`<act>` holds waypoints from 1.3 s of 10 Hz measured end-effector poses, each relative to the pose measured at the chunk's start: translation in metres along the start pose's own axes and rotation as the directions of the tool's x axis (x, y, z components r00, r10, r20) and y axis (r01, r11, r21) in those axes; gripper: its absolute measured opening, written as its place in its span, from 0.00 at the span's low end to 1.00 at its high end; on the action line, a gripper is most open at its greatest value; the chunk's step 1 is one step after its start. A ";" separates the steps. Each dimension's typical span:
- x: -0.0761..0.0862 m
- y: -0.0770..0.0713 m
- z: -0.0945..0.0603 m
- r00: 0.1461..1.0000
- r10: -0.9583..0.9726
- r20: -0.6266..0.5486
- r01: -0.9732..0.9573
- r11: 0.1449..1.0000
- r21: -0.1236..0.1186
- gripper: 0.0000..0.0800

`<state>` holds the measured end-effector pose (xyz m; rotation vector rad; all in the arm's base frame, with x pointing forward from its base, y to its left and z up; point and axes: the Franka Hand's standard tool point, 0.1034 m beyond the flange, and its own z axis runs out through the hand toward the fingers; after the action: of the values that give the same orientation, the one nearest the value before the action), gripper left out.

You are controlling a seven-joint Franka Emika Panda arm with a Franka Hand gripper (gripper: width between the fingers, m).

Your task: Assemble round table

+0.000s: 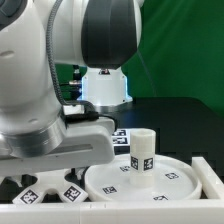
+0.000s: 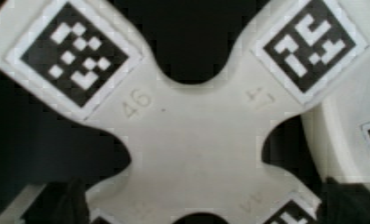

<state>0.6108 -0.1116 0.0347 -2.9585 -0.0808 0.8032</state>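
The large round rimmed disc (image 1: 180,186) lies flat at the front of the exterior view. The short thick cylinder (image 1: 142,152) stands upright on its centre and carries a square tag. The small cross-shaped piece (image 1: 45,191) lies on the black table on the exterior view's left of the disc, tags up. My gripper (image 1: 55,165) hangs right above it. In the wrist view the cross-shaped piece (image 2: 191,135) fills the frame, with tags on its arms. The disc's rim (image 2: 351,140) shows beside it. My fingers are open.
The arm's own links fill the upper left of the exterior view. The robot base (image 1: 105,88) stands behind the disc. A white bar (image 1: 211,176) rises at the exterior view's right edge beside the disc.
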 end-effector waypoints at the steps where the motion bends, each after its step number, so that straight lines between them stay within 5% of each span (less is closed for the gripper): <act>1: 0.000 -0.002 0.006 1.000 -0.002 -0.002 0.002 1.000 -0.002 0.81; 9: -0.003 0.000 0.007 1.000 -0.013 -0.017 0.013 1.000 0.005 0.81; 13: -0.009 -0.012 -0.005 0.999 0.031 0.016 -0.031 0.999 -0.027 0.81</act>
<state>0.6047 -0.1007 0.0442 -2.9851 -0.0466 0.8372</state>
